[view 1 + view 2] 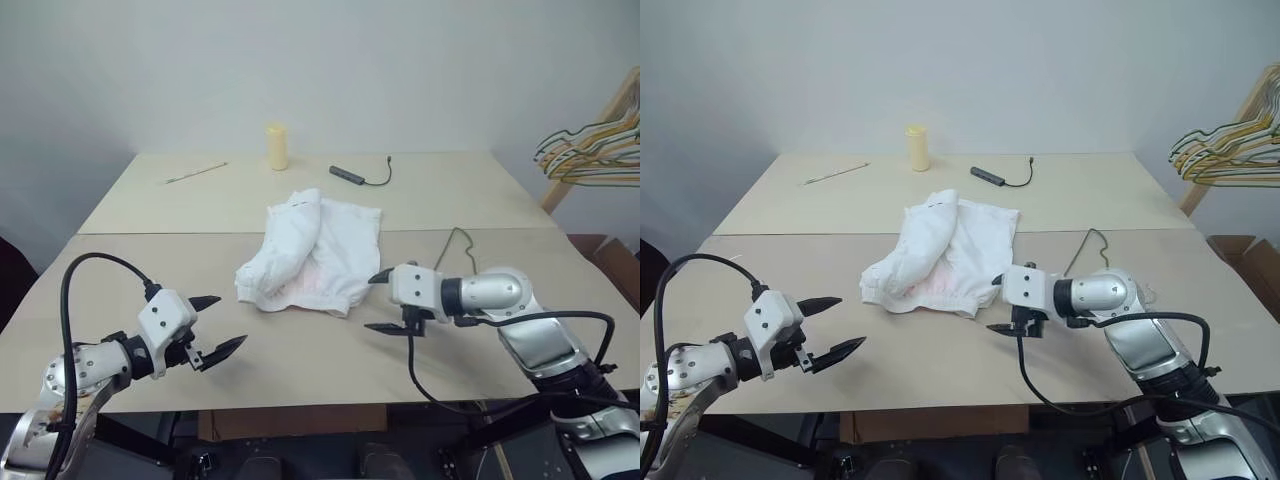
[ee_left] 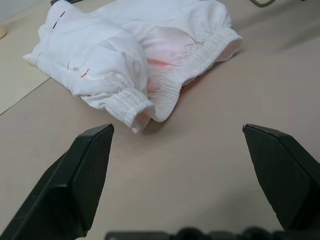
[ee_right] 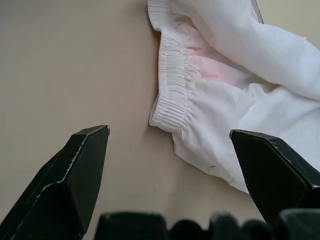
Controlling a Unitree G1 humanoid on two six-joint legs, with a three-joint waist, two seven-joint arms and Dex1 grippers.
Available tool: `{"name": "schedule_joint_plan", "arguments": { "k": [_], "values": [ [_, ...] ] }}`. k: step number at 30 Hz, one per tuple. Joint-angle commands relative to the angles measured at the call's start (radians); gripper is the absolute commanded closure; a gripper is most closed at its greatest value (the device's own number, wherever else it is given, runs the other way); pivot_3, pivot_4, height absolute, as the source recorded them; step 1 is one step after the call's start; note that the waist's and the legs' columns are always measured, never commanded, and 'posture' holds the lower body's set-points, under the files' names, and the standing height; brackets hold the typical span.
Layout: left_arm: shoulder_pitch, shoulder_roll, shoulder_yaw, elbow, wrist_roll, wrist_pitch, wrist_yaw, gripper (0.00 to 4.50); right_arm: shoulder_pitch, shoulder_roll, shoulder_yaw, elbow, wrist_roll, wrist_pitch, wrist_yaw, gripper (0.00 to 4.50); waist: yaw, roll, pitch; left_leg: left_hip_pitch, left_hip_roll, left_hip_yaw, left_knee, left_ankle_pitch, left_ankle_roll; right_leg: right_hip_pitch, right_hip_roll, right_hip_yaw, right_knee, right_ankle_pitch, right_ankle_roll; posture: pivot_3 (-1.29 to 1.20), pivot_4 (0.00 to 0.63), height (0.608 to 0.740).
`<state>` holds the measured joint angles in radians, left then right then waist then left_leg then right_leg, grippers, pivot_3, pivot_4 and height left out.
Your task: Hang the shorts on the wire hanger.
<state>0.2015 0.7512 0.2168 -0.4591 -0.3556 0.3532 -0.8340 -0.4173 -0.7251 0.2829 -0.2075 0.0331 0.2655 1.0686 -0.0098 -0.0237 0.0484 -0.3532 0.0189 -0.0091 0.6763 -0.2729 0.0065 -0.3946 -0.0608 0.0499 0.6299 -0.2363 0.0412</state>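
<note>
1. The shorts [image 1: 310,252] are being shown crumpled in a heap near the middle of the desk [image 1: 120,300], one half rolled into a thick white bundle and the other half lying flatter, with a faint pink print showing near the elastic waistband.

2. The left end effector [image 1: 213,325] is being held above the near-left part of the desk, its two black fingers [image 1: 224,349] spread wide and nothing being gripped; it is being pointed toward the shorts, and bare desk is lying between the two.

3. The right end effector [image 1: 384,301] is being held just beside the near-right edge of the shorts, jaws standing wide apart and nothing being gripped; whether the upper fingertip is touching the fabric cannot be told.

4. In the right wrist view, the gathered waistband of the shorts is being framed between the parted fingers [image 3: 75,175], ahead of their tips.

5. The wire hanger [image 1: 452,246] is being seen only in part, as a thin dark wire on the desk beyond the right arm, near the shorts' right side.

6. At the far edge of the desk, a pale yellow cylinder [image 1: 276,147] is standing upright, with a thin stick [image 1: 196,172] to its left and a small black device with a cable [image 1: 352,176] to its right.

7. A bunch of coloured hangers [image 1: 592,150] is hanging off to the far right, well apart from the desk.
</note>
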Motion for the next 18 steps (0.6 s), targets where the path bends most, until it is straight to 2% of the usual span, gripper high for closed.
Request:
{"name": "schedule_joint_plan", "arguments": {
  "k": [1, 11, 18],
  "values": [
    [-0.008, 0.002, 0.022, -0.031, -0.008, 0.005, 0.017, 0.00, -0.026, 0.003, -0.011, -0.015, 0.003, -0.022, 0.001, 0.02, 0.000, 0.000, 0.000, 0.000, 0.000, 0.000, 0.000, 0.000, 0.000, 0.000, 0.000, 0.000, 0.000, 0.000, 0.000, 0.05, 0.000, 0.740],
    [0.006, 0.010, 0.007, -0.024, 0.026, -0.014, 0.029, 0.00, -0.042, 0.033, -0.005, -0.012, -0.005, -0.011, -0.013, 0.02, 0.001, 0.000, 0.000, 0.000, 0.000, 0.000, 0.000, 0.000, 0.000, 0.000, 0.000, 0.000, 0.000, 0.000, 0.000, 0.06, 0.000, 0.740],
    [0.033, 0.024, 0.015, -0.015, 0.053, -0.020, 0.018, 0.00, -0.059, 0.141, 0.032, -0.053, -0.018, 0.060, -0.086, 0.02, 0.000, 0.000, 0.000, 0.000, 0.000, 0.000, 0.000, 0.000, 0.000, 0.000, 0.000, 0.000, 0.000, 0.001, -0.002, 0.05, 0.000, 0.740]
  ]
}}
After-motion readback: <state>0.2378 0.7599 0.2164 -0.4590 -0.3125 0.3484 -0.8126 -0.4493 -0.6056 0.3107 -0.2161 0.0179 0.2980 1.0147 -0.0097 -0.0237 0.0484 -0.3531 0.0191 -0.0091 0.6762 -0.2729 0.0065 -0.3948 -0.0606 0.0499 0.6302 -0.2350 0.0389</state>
